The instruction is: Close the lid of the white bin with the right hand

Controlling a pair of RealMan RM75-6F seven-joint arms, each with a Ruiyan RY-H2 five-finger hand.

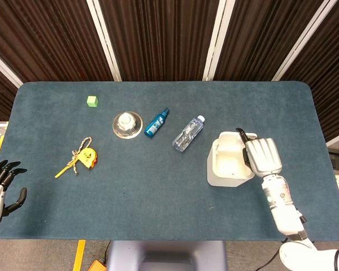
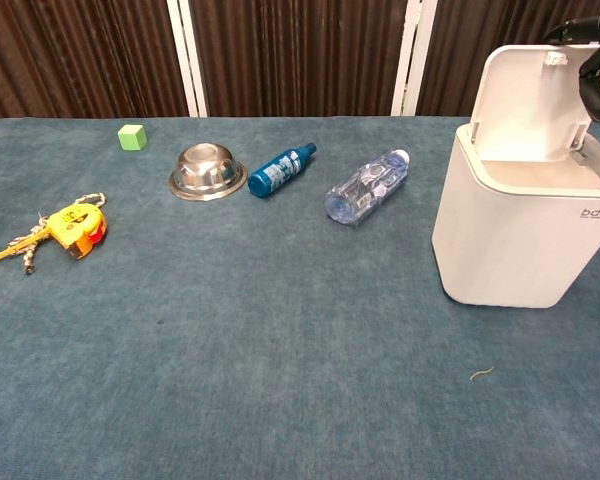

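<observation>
White bin (image 2: 520,235): smooth matt plastic. Left of it, clear glossy plastic bottle (image 2: 368,185); shiny metal bowl (image 2: 208,170). Table (image 2: 280,380): rough teal cloth, carpet-like.

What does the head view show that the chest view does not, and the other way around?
Only the head view shows the left hand at the table's near left corner, and the whole right hand over the white bin. Only the chest view shows the raised lid from the front, with dark fingers at its top right edge. Both show the bin, steel bowl, blue bottle and green cube.
</observation>
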